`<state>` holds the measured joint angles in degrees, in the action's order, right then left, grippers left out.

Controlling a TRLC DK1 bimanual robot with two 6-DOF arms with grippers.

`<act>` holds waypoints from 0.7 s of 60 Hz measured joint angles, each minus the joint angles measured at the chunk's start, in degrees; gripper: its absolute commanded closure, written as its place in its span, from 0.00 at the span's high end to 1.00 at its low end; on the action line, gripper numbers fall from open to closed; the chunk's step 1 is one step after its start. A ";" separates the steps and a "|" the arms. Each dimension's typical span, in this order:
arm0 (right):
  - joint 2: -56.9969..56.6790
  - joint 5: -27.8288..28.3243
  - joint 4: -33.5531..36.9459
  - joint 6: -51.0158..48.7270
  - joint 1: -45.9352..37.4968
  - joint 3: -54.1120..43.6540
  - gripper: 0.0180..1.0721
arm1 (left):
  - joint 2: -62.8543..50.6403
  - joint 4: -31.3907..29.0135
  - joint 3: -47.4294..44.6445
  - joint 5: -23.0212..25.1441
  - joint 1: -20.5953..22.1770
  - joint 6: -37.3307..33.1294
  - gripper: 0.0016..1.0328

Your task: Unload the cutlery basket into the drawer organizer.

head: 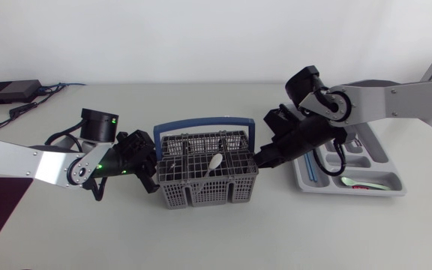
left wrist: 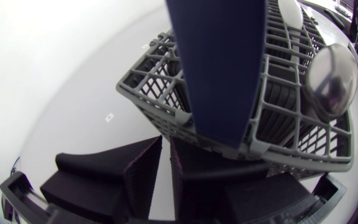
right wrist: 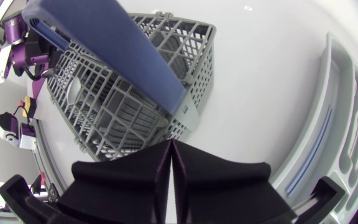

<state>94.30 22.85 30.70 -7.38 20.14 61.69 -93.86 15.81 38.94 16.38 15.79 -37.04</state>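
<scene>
The cutlery basket (head: pixel 201 193) sits mid-worktop (head: pixel 201 240), with the drawer organizer (head: pixel 397 180) to its right. The left tool (head: pixel 150 177) is slightly spread just beside the basket's left wall. The right tool (head: pixel 265 159) is pressed together at its right.

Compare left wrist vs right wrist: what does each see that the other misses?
Left wrist only: a shiny spoon bowl in the basket, and the left gripper, its fingers slightly apart. Right wrist only: the drawer organizer beside the right gripper, which is shut on nothing. Both: the grey cutlery basket and its blue handle close ahead of the gripper, on the white table.
</scene>
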 measured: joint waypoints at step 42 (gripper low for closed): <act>-1.55 -4.66 -5.49 1.75 -1.97 -1.66 0.31 | -4.61 0.79 6.23 0.76 -2.14 1.95 0.28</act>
<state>92.75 18.20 25.21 -5.63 18.17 60.03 -98.48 16.60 45.17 17.15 13.65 -35.09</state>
